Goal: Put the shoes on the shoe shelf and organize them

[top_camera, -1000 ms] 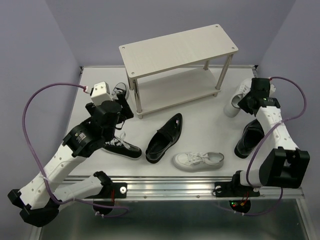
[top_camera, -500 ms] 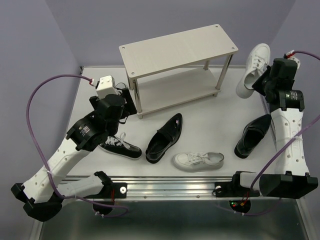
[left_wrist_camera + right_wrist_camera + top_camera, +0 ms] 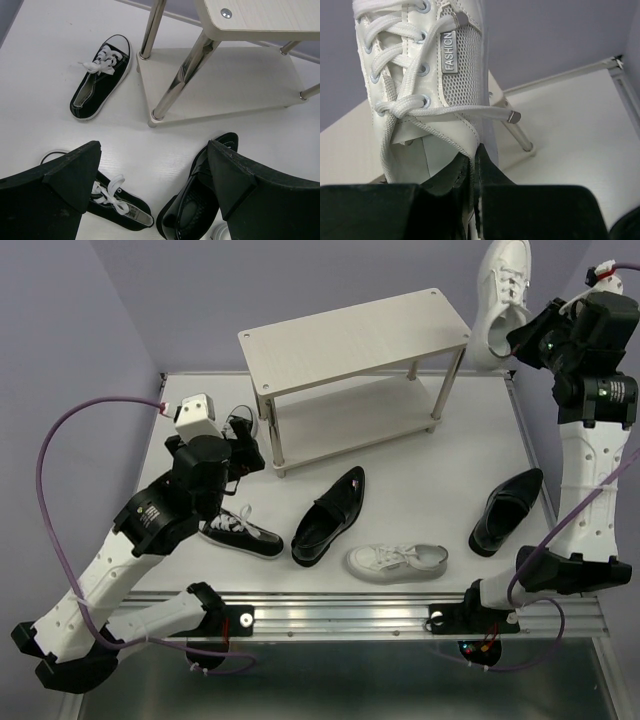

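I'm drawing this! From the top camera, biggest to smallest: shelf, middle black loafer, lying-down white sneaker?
Pale wood two-tier shelf
Glossy black leather loafer and white lace-up sneaker: about equal, can't rank.

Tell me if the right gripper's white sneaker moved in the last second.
Yes. The white sneaker rose from beside the shoe shelf's right legs to past its top board's right end.

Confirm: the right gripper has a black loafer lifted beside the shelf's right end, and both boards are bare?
No: the right gripper holds a white sneaker, not a black loafer, as the right wrist view shows. It is lifted beside the shelf's right end; both boards are bare.
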`<state>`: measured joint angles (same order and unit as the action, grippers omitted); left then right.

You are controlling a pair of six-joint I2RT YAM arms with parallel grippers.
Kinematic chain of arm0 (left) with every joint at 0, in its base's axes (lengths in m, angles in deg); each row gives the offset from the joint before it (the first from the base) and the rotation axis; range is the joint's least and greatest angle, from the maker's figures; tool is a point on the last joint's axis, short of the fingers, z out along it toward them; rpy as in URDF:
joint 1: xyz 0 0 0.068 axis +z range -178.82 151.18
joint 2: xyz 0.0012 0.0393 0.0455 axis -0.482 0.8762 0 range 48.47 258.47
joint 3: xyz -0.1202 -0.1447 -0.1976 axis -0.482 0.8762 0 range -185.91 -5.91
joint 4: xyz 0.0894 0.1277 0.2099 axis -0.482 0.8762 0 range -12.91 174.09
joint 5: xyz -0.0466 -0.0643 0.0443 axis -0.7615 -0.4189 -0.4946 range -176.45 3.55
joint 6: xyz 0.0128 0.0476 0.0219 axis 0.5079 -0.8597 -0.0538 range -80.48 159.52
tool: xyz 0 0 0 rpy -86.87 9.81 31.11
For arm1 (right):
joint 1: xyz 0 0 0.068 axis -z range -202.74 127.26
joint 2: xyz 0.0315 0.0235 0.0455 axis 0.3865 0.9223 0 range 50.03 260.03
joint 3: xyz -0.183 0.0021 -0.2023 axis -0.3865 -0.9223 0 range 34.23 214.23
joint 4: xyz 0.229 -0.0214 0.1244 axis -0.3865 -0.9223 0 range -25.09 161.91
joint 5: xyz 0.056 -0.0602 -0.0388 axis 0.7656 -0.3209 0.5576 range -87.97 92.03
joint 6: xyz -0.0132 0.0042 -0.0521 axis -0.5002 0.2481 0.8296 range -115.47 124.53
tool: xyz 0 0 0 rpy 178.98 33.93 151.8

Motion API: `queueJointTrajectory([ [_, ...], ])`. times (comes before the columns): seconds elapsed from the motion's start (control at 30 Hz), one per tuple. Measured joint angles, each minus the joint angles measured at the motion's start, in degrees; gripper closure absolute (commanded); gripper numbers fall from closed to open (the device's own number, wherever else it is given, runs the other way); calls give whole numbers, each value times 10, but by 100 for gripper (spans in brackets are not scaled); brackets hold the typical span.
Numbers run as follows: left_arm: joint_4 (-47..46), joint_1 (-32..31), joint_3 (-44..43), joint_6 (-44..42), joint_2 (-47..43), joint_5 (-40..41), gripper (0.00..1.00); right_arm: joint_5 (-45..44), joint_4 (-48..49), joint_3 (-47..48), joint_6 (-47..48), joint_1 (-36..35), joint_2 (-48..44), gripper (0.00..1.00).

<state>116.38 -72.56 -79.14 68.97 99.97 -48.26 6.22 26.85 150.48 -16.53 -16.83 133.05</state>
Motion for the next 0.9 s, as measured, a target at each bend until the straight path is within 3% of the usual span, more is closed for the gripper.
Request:
queueJointTrajectory([
  [0.4, 0, 0, 0, 8, -13, 0, 1, 175, 42, 168, -29, -41, 159, 99],
  [0.53, 0, 0, 0, 17, -23, 0, 1, 179, 38, 225, -25, -75, 214, 99],
  [0.9, 0, 0, 8, 35, -30, 6, 1, 153, -14, 231, 14, -150, 234, 99],
])
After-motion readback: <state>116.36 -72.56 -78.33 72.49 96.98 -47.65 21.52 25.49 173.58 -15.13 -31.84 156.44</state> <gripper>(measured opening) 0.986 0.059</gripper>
